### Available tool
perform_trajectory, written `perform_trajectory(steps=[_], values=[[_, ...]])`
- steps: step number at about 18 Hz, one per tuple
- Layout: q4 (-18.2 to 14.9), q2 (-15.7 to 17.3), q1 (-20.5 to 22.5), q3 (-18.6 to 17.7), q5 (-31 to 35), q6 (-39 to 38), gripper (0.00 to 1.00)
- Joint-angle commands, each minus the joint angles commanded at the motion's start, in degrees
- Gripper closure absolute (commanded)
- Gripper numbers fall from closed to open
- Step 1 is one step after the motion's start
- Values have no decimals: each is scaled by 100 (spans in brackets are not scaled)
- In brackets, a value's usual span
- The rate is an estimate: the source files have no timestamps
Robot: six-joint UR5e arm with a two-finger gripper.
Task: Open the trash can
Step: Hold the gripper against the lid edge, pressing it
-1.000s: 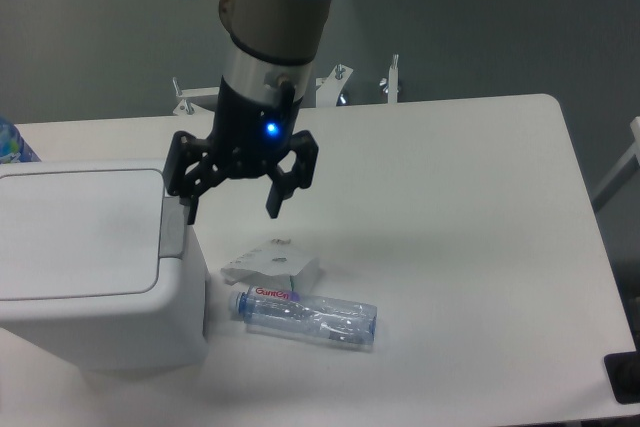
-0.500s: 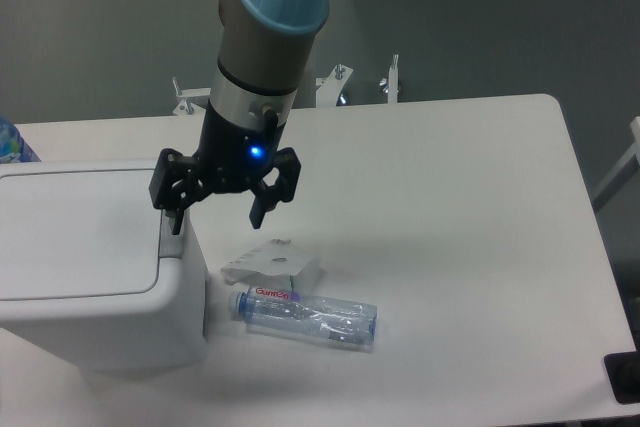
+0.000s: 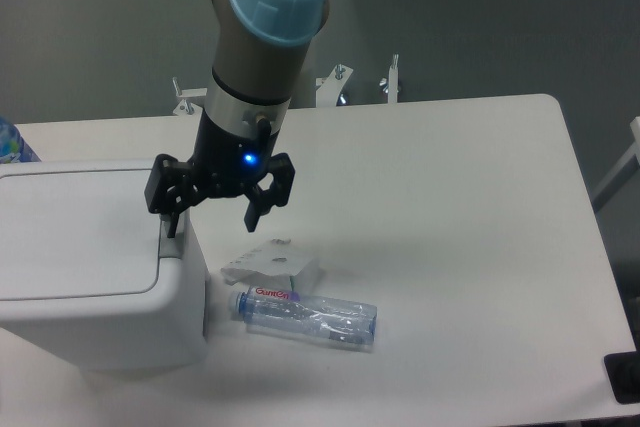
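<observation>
1. The bin (image 3: 85, 267) sits at the counter's (image 3: 450, 197) left edge, lid flat and shut.
2. The tool (image 3: 212, 219) is spread wide, holding nothing, one finger (image 3: 172, 222) right over the grey tab (image 3: 172, 244), I'd guess so it can push that down.
3. Carton (image 3: 272, 265) and bottle (image 3: 308, 317) lie beside the bin, clear of the tool.

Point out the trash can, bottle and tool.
trash can (image 3: 75, 237), fixed camera, middle of the flat lid
bottle (image 3: 310, 315), fixed camera, clear body
tool (image 3: 212, 219), fixed camera, midway between the open fingertips
</observation>
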Motion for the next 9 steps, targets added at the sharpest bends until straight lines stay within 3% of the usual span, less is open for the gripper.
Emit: perform_trajectory(steps=[9], values=[[246, 0, -35, -132, 9, 0, 0]])
